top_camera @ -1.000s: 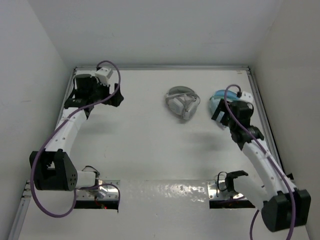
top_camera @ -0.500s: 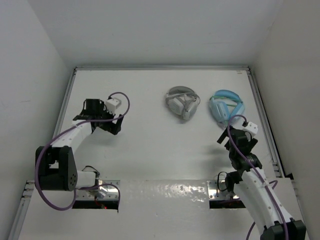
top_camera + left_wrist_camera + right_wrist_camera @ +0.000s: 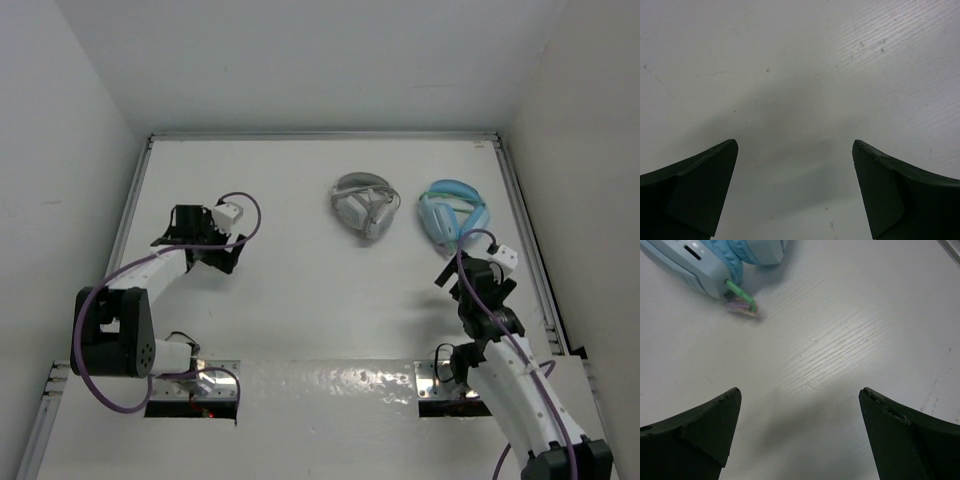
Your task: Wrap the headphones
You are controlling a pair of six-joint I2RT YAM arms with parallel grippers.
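Spanning the top view, the white table (image 3: pixel 300 300) carries everything else. The left arm (image 3: pixel 140 275) bends up along the table's left side and the right arm (image 3: pixel 510 350) rises along its right side, each trailing a purple cable (image 3: pixel 245 215).

The headphones (image 3: pixel 365 208), white and light grey, lie at the far middle of the table with the ear cups folded close together under the grey headband. Their thin cord is too small to trace from above. They are well apart from both arms and nothing touches them. The blue headphones (image 3: pixel 452 210) lie just to their right, near the right arm's wrist.

The left gripper (image 3: pixel 794 150) hangs over bare table with its two dark fingers spread wide and nothing between them. The right gripper (image 3: pixel 799 395) is likewise spread wide and empty. In its wrist view a corner of the blue headphones shows at the upper left, with a small green loop (image 3: pixel 741 294) at the cup's edge resting on the table.
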